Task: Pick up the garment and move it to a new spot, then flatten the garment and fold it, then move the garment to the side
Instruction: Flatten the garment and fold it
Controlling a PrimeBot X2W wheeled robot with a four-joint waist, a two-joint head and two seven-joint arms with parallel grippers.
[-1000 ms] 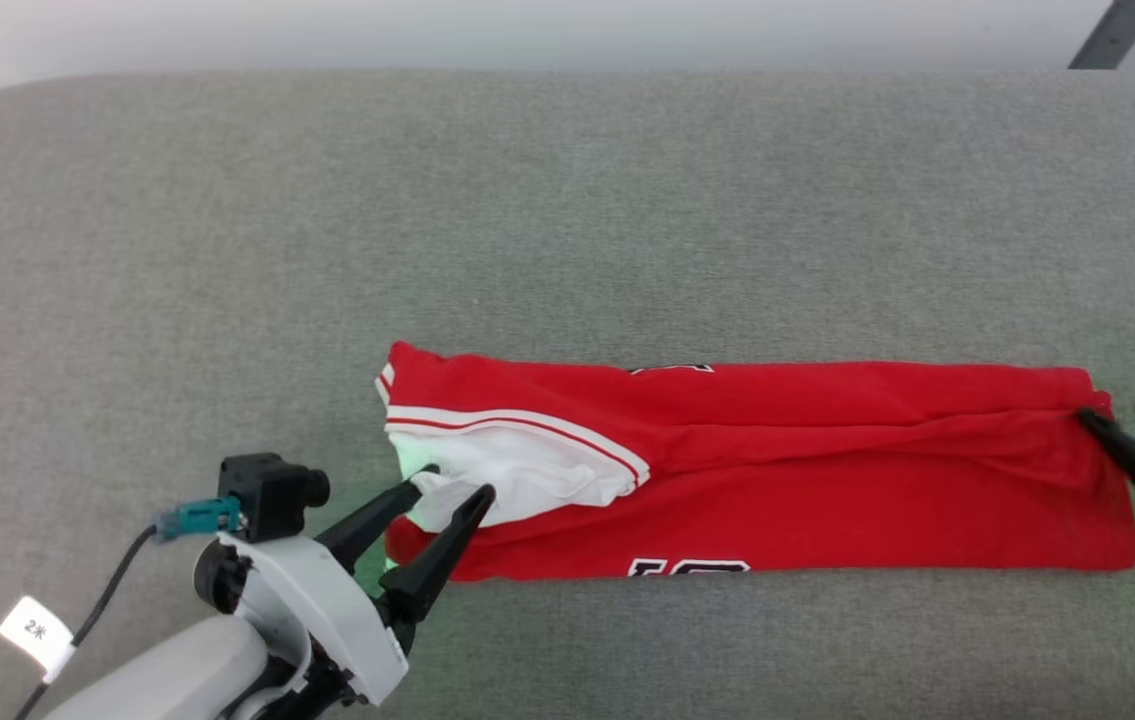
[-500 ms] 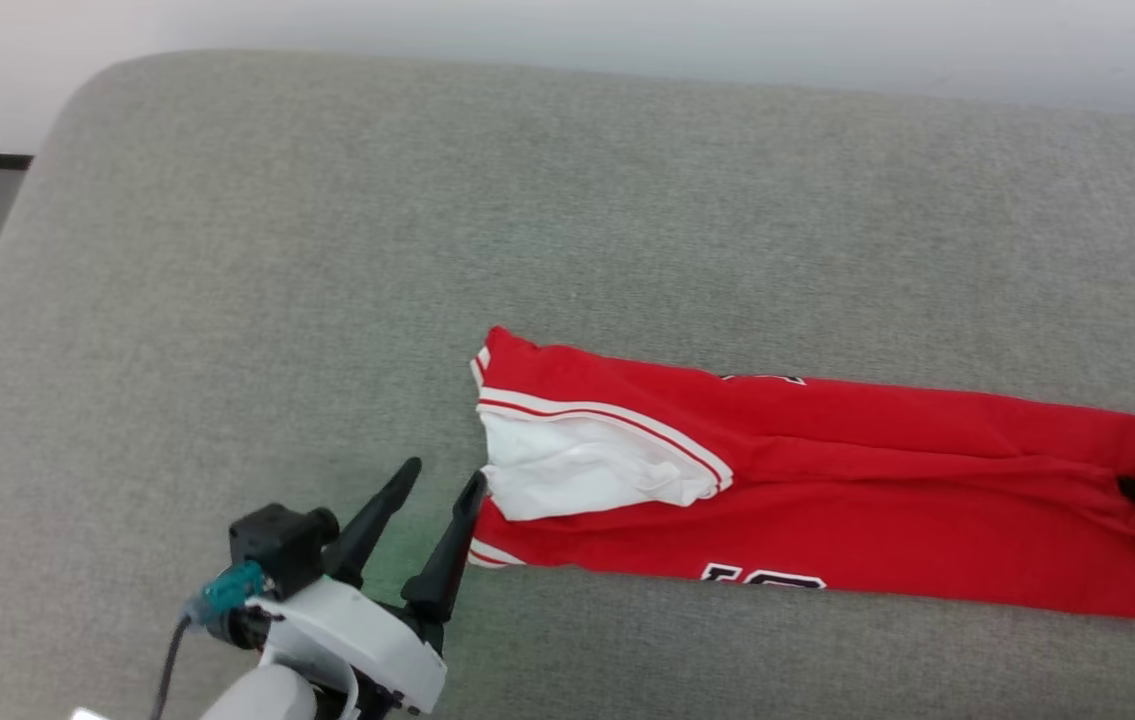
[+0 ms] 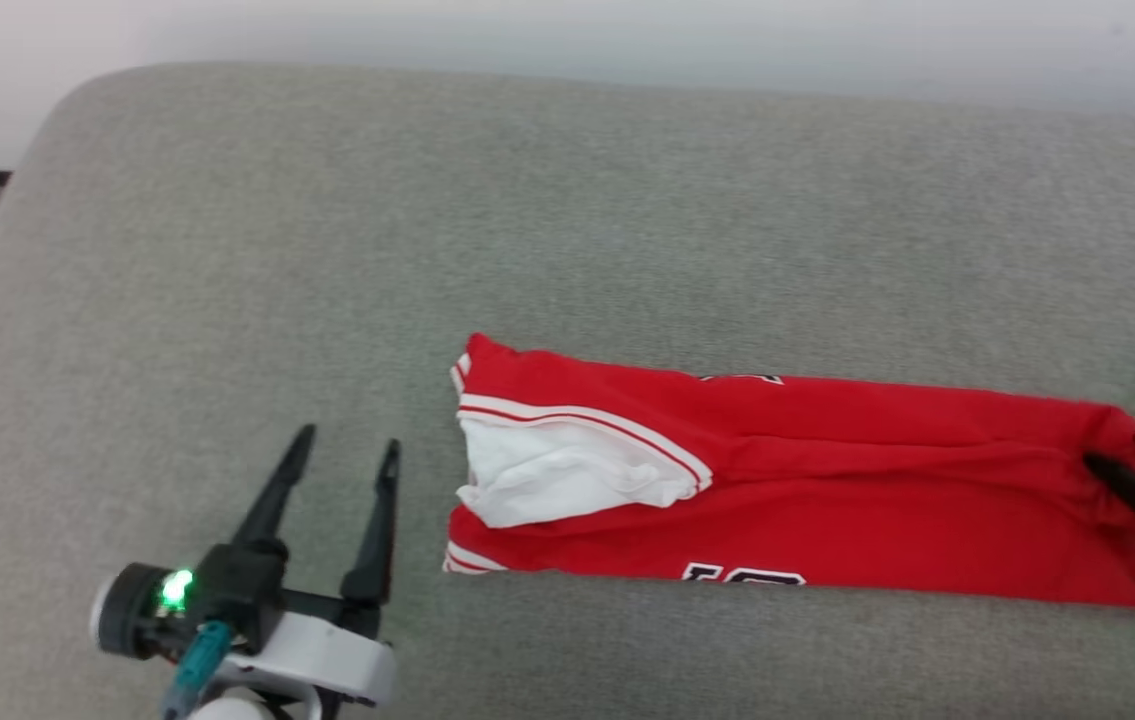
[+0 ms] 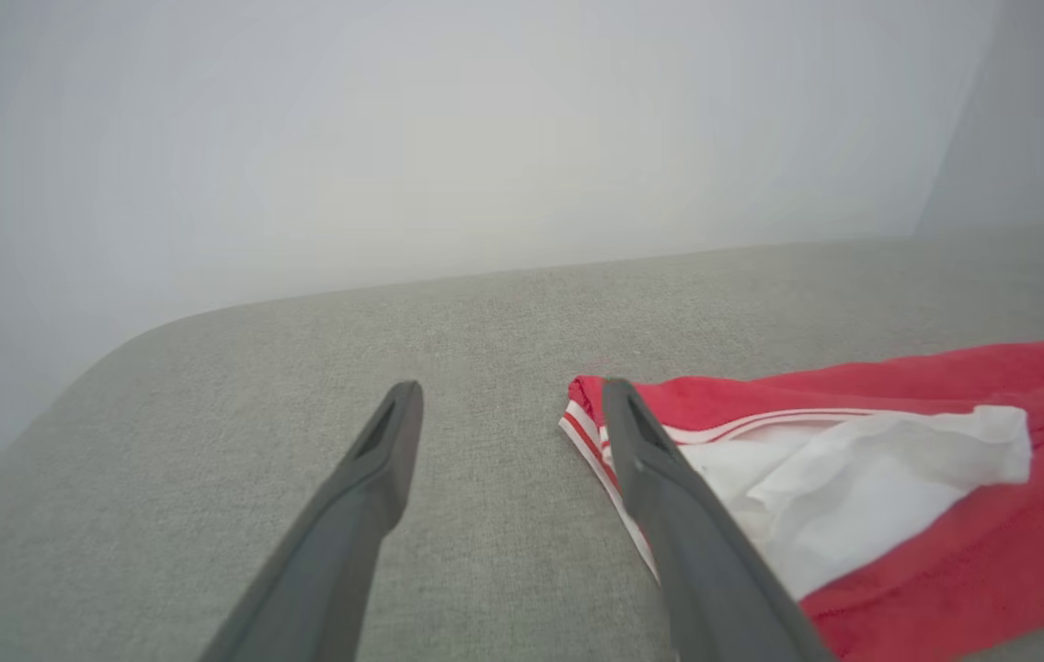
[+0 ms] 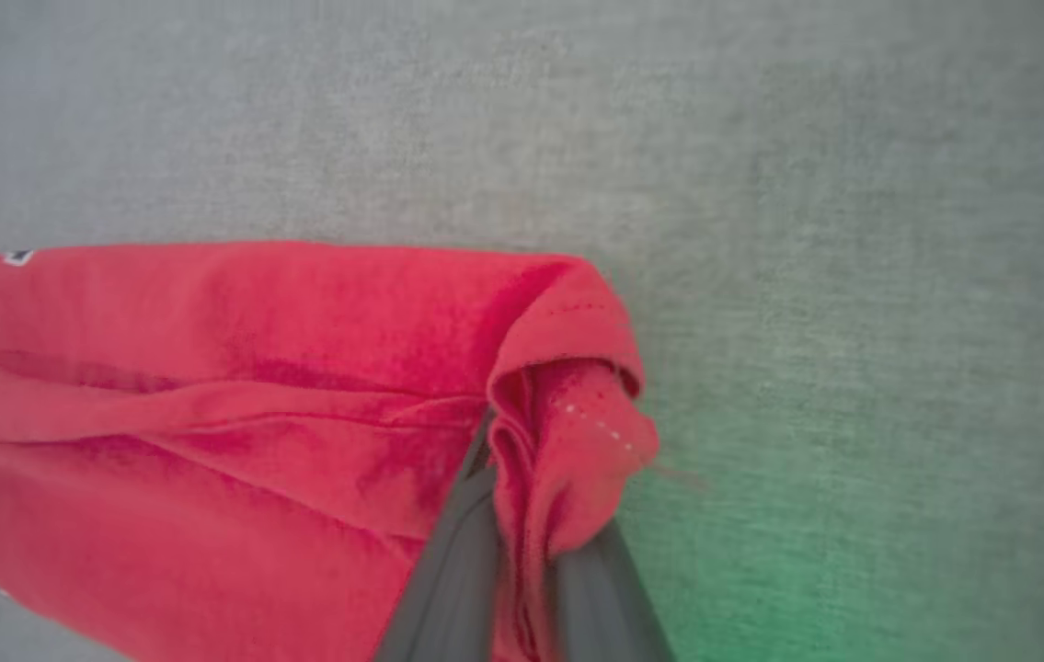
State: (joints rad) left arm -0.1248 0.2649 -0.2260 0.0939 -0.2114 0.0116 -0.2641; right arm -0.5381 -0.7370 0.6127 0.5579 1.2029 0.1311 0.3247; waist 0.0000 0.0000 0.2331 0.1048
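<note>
Across a grey cushion (image 3: 527,220) backed by a pale wall (image 3: 567,30), the garment (image 3: 877,500) is lying folded lengthwise. The right gripper (image 3: 1117,478) is pinching its bunched end, while the left gripper (image 3: 348,438) is holding nothing, fingers spread, beside the sleeve end.

Bunched corner of the garment (image 5: 209,368), apparently tight between the right fingers (image 5: 448,570).

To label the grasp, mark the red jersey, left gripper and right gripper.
red jersey (image 3: 877,490): head view, on its folded red body.
left gripper (image 3: 349,440): head view, gap between its open fingertips.
right gripper (image 5: 531,487): right wrist view, between its fingers, shut on the jersey's end.
</note>
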